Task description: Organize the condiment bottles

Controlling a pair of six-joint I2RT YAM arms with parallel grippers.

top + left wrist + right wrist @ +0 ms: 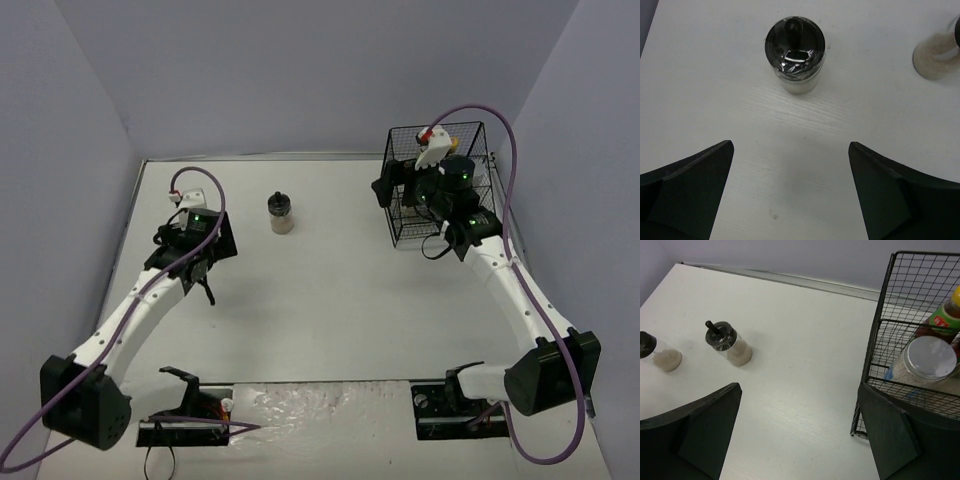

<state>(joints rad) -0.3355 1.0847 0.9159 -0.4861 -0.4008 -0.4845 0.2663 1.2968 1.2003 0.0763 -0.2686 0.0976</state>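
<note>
Right now my left pincer (791, 150) stands wide open and empty, its two dark fingers (690, 190) spread low over the white counter (700, 75). Straight ahead of it, upright and untouched, is a clear shaker (795, 50) with a black cap and pale powder in its base. A second shaker (939, 55) of the same kind stands to the right of the first, well apart from it and cut by the edge of that view. My right pincer (799, 395) is spread wide too and holds nothing. It hangs by the black wire basket (900, 295) at the right rear of the counter. One finger is over bare counter and the other is in front of the basket's near corner; whether that finger touches the wire I cannot tell. Inside the basket I see a pale jar (929, 359) with a silver lid and, behind it, a dark sauce bottle (945, 315) with a yellow cap and a green and red label. From overhead my right arm (520, 290) covers most of the basket, so I cannot make out what else stands in it.
</note>
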